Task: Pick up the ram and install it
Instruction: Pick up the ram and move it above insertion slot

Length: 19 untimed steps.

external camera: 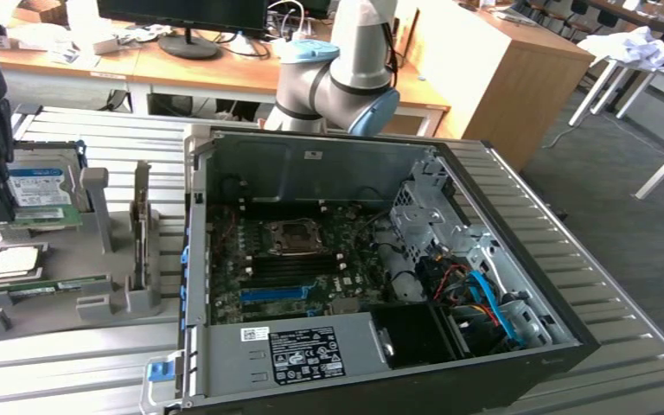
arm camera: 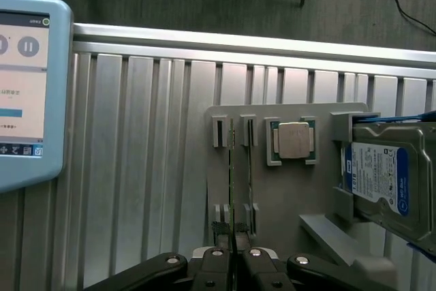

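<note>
Green and wafer-thin, the ram (arm camera: 231,168) stands on edge between the black jaws, which are clenched across it. It lines up with one of two narrow slots in the grey holder (arm camera: 286,189), though whether it sits in that slot or just clear of it cannot be told. Such a stick is likely light and stiff but fragile, with bare chips and contacts. A square hold across the flat faces near the top edge therefore looks the safest. Just beside the slots the silver processor (arm camera: 294,141) lies in its own recess. Past it the blue-labelled hard drive (arm camera: 381,172) leans in a bracket, and both are apart from the jaws. The holder rests on a ribbed aluminium desk (arm camera: 136,168), with a pale-blue-framed tablet (arm camera: 27,93) well apart from it. In the exterior view the open case (external camera: 309,164) lies on the same desk, to that view's right of the holder, its board (external camera: 297,259) exposed. The case's side wall (external camera: 197,259), a drive cage (external camera: 424,216) and loose cables (external camera: 482,294) appear the likeliest obstacles around the board. Behind the case rises the arm (external camera: 349,78), with wooden worktops (external camera: 228,78) beyond.
</note>
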{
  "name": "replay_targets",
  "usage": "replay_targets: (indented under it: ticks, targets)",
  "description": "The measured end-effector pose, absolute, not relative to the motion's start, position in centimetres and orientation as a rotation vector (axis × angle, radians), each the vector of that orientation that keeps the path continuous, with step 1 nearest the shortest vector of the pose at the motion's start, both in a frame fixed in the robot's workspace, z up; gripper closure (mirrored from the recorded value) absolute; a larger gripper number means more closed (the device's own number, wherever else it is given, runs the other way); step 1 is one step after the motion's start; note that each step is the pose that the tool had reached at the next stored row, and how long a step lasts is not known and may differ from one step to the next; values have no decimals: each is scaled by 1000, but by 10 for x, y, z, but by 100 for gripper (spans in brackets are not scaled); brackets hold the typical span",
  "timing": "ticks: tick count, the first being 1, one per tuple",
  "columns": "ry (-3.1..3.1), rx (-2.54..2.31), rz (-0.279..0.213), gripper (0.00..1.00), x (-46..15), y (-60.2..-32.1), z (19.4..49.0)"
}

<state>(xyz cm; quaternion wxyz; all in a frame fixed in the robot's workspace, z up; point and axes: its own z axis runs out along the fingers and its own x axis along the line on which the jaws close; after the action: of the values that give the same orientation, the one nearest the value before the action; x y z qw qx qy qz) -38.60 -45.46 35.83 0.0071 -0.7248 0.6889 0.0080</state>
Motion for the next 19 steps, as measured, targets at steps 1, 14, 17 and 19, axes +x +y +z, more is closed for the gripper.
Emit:
replay_targets:
  ticks: [1, 14, 17, 19]
  targets:
    - [2154, -2267, 25, 87, -386, -455, 359]
    - [2154, -2267, 25, 87, -386, -455, 375]
    - [2155, -2267, 25, 87, -386, -455, 378]
    - [2155, -2267, 25, 87, -386, -455, 381]
